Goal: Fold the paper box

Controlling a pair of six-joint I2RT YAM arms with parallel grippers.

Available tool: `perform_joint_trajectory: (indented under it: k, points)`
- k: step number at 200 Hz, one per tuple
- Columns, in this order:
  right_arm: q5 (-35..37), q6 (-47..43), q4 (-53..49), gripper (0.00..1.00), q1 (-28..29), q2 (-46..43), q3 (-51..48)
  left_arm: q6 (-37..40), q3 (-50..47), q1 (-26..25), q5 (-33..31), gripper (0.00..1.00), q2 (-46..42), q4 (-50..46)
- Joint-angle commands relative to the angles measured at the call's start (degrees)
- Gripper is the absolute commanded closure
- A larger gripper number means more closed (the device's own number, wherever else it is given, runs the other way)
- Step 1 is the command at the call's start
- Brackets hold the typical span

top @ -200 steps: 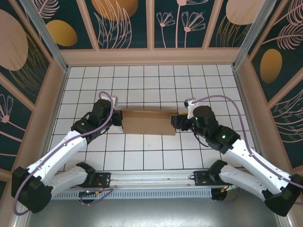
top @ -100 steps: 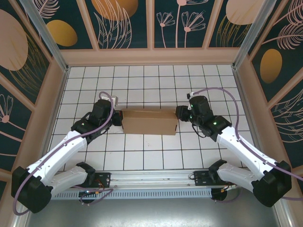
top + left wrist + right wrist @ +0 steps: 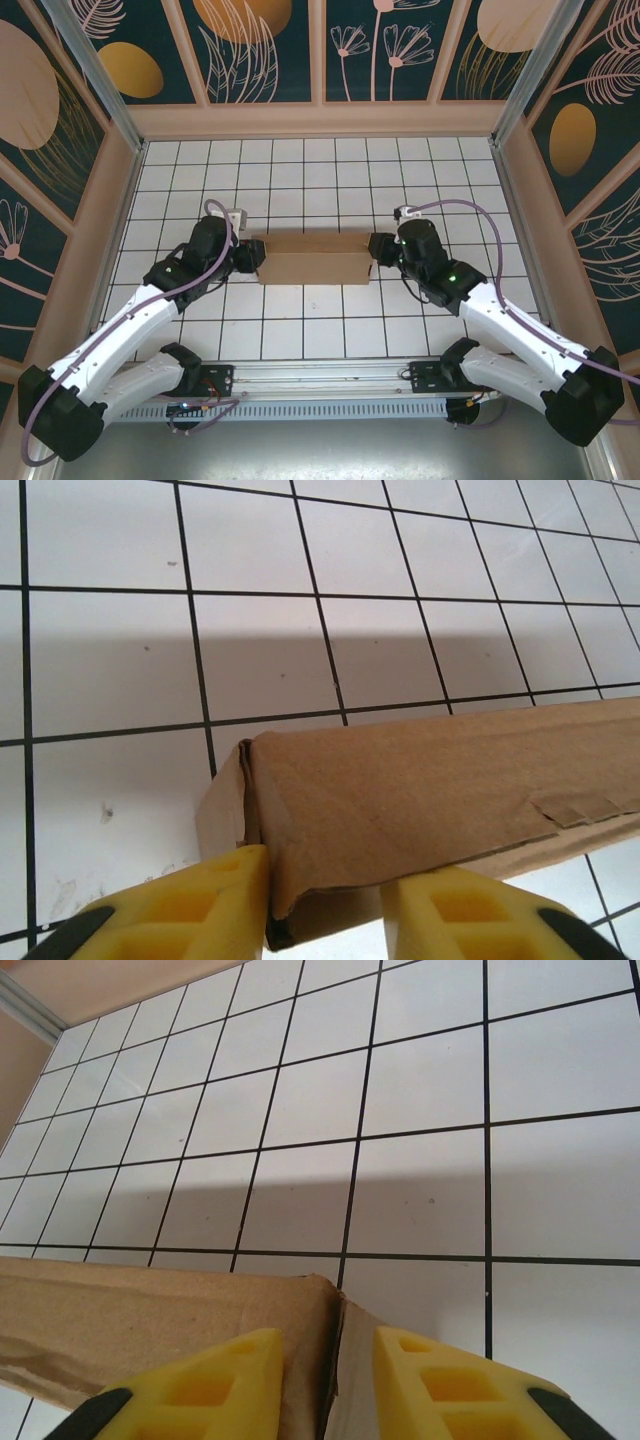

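Top external: right pincer (image 3: 373, 250) has returned against paper box (image 3: 310, 262) end.

**Box ends partly hidden**

From above, both ends of the plain brown corrugated cardboard box (image 3: 312, 258) partly disappear under the black left gripper (image 3: 250, 258) and right gripper (image 3: 376, 250). Up close, the left yellow plastic fingers (image 3: 190, 910) and the right yellow fingers (image 3: 210, 1380) are cropped by the bottom edge, so whether they clamp can't be judged; the box runs off-frame too.
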Motion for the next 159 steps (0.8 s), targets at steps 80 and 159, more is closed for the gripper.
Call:
perform_joint_trajectory:
  k: [80, 159]
  points:
    - [3.9, -0.4, -7.1, 0.7, 0.6, 3.3, 0.0, -0.1, 8.1, -0.2, 7.5, 0.71, -4.0, -4.4]
    - [2.8, -1.0, -6.7, 0.7, 0.7, 3.0, -0.6, -0.5, 4.6, 7.8, 6.2, 0.62, 1.7, 2.9]
